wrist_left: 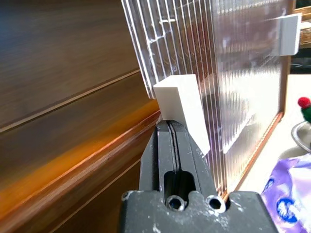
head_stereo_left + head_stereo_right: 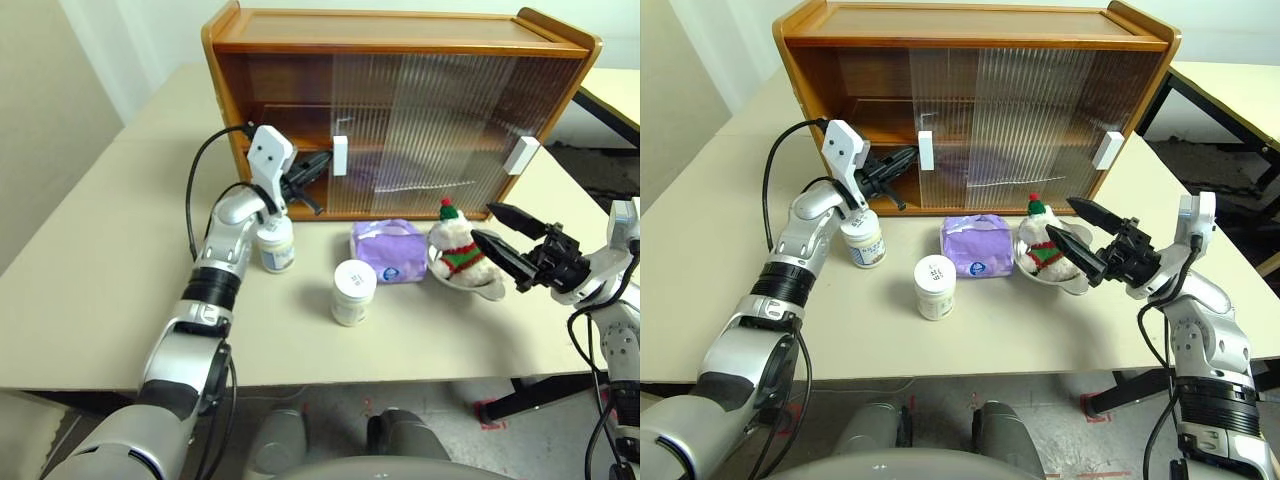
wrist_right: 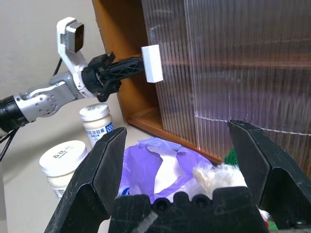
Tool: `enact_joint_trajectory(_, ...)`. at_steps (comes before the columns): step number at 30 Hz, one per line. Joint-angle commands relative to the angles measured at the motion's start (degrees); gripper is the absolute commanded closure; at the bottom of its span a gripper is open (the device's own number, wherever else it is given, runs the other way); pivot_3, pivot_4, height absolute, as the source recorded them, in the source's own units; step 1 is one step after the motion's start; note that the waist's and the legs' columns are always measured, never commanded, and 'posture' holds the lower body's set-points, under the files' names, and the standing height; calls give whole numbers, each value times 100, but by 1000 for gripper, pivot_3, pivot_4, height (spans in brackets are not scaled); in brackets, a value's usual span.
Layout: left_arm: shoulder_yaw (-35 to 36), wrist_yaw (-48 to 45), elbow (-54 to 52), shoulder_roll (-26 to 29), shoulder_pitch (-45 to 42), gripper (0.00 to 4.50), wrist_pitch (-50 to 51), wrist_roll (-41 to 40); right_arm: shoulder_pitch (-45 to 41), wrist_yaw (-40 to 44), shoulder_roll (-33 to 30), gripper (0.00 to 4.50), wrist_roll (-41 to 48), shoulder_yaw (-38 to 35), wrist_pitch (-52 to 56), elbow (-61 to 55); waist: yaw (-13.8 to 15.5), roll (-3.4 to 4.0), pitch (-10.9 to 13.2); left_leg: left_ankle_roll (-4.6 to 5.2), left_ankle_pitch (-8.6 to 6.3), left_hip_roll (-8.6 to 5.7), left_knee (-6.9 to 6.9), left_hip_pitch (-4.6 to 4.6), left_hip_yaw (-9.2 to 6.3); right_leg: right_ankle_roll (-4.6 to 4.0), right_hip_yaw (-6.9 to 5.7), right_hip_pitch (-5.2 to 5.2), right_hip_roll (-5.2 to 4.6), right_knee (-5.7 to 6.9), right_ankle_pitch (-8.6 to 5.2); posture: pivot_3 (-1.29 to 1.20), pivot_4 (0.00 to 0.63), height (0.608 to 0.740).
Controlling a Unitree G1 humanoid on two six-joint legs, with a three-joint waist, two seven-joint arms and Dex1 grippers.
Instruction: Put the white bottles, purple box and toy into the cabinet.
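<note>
You've packed nothing: bottles point(image 2: 354, 291), box point(image 2: 389, 250), toy point(image 2: 458, 245) wait outside the cabinet point(image 2: 400, 40); left gripper point(image 2: 318, 164) clenched at its handle point(image 2: 340, 155), right gripper point(image 2: 503, 236) released

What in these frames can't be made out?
- Cabinet contents: blurred behind the ribbed doors, head views.
- Bottle by the left gripper: partly hidden by that arm, head views.
- Bottle labels: print too small to read, head views.
- Toy: hidden by the right gripper's body, right wrist view.
</note>
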Motion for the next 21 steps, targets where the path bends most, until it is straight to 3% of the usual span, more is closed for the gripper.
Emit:
enact_joint_trajectory(1, -164, -140, 215, -158, -179, 4470, -99, 102, 53, -45, -72, 0, 84, -109, 25, -108, -41, 0, 0, 0, 0, 0, 5, -4, -3, 2, -1, 0, 0, 0, 1, 64, 0, 740)
enact_joint_trajectory(15, -332, -412, 874, -626, -651, 4470, -303, 225, 218, -20, -187, 0, 166, -216, -17, -156, -235, 3, 2, 5, 2, -4, 16, -12, -22, 18, 1, 1, 3, 0, 1, 39, 0, 740)
enact_joint_trajectory(21, -273, -431, 518, -567, -479, 4470, -215, 127, 136, 88, -173, 0, 132, -170, -62, -23, -377, 7, 4, 6, 3, -5, 16, -12, -64, 23, 2, 4, 8, 1, -1, 64, 0, 740)
